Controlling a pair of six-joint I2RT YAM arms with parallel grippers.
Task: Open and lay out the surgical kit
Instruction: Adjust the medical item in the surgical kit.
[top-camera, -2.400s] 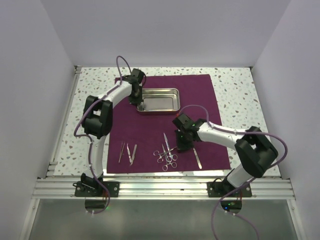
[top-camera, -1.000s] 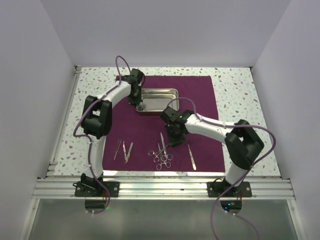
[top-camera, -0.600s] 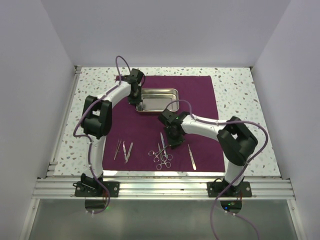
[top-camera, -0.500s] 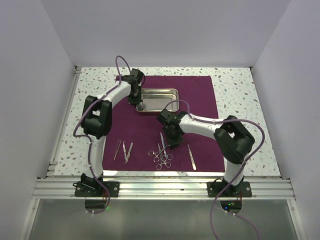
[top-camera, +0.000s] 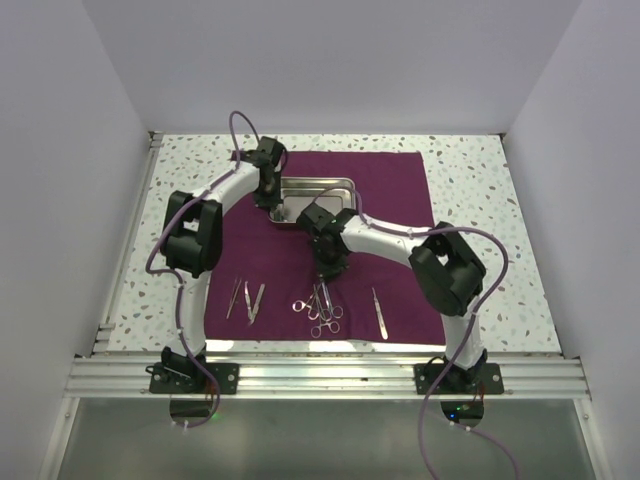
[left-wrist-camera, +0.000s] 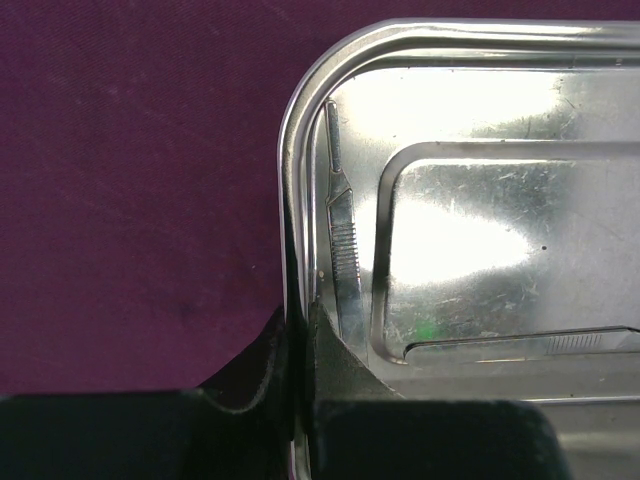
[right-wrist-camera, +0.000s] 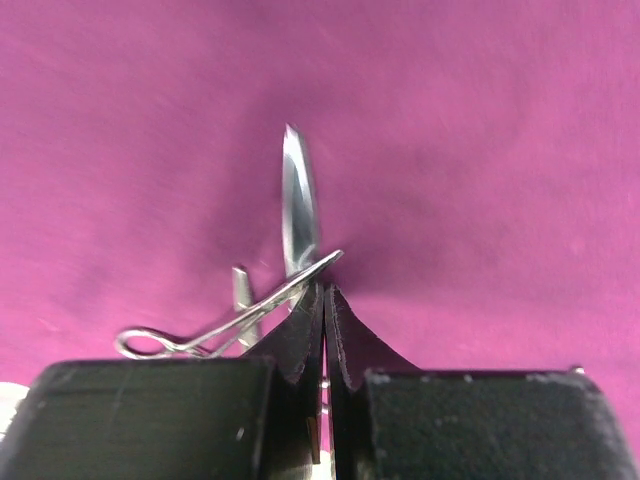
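Note:
The dark purple cloth wrap (top-camera: 400, 215) lies spread open on the table. The steel tray (top-camera: 335, 186) sits on its far half, and the left wrist view shows its rim (left-wrist-camera: 300, 110). My left gripper (top-camera: 268, 192) is shut on the tray's left rim (left-wrist-camera: 298, 330). Two slim silvery instruments lie inside the tray. My right gripper (top-camera: 328, 262) is shut, its tips (right-wrist-camera: 325, 300) down on the cloth (right-wrist-camera: 480, 150). They touch the scissors (right-wrist-camera: 298, 205) and forceps (right-wrist-camera: 225, 325). The scissors and forceps cluster (top-camera: 320, 302) lies just in front of it. Tweezers (top-camera: 245, 298) lie at the left.
Another slim silvery instrument (top-camera: 378, 312) lies on the cloth right of the scissors. The speckled tabletop (top-camera: 480, 220) shows around the cloth. White walls close in the left, right and far sides. A metal rail (top-camera: 320, 375) runs along the near edge.
My right gripper has swept left across the cloth, from right of the scissors to over their tips. The near part of the cloth and its instruments shifted slightly left. The left arm stayed put.

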